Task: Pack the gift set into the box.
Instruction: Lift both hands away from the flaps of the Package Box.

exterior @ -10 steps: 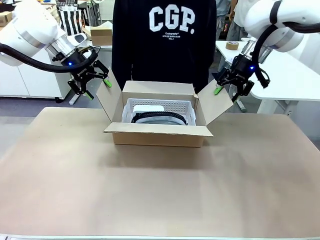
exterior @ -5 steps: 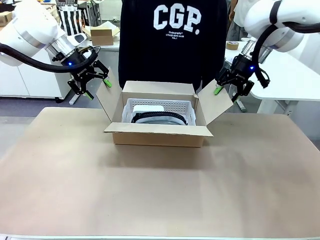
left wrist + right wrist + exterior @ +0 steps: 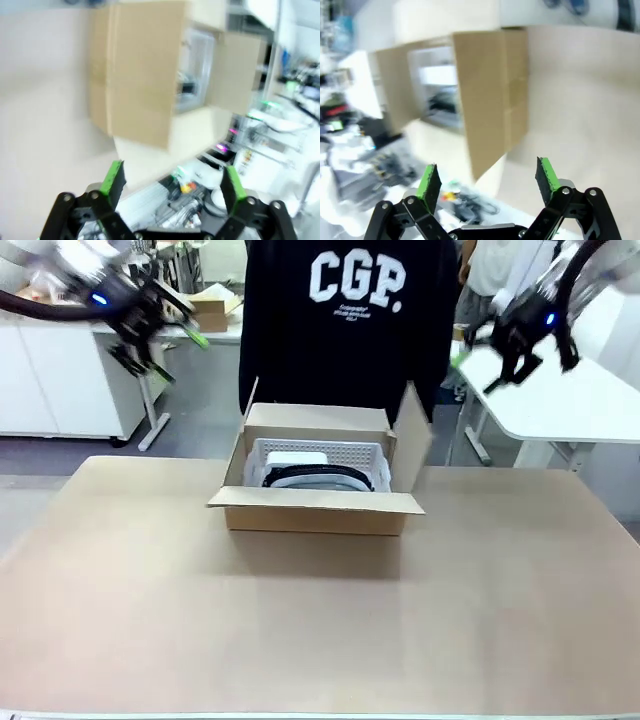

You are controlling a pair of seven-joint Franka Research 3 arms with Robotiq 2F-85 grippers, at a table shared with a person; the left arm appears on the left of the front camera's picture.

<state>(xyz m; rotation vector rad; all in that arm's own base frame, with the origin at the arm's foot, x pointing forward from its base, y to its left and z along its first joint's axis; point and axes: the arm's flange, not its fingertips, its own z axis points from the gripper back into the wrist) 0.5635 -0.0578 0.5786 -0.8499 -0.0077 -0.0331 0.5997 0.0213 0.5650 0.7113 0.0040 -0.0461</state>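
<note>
Because each wrist view looks straight between its own green pads, the hands are easy to read. The left gripper (image 3: 172, 180) is spread wide with nothing between its fingers, and the right gripper (image 3: 487, 177) is spread and empty too. In the front view the left gripper (image 3: 165, 340) hangs at about ten o'clock from the box (image 3: 318, 512). The right gripper (image 3: 480, 365) hangs at about two o'clock, and both are well apart from the cardboard.

The gift set (image 3: 320, 453) sits inside the box at the middle of the table's far edge. Its white item (image 3: 297, 458) lies toward twelve o'clock and its black item (image 3: 318, 478) toward six. I judge the open, raised hands suit a load already delivered, with the flaps yet to be closed. The side flaps (image 3: 412, 435) stand nearly upright, and the near one is folded out toward six o'clock.

Both grippers are blurred in the front view, so their finger outlines are vague there. The near wall hides the tray's lower part. A person (image 3: 350, 330) stands at twelve o'clock, with no hands to be made out.
</note>
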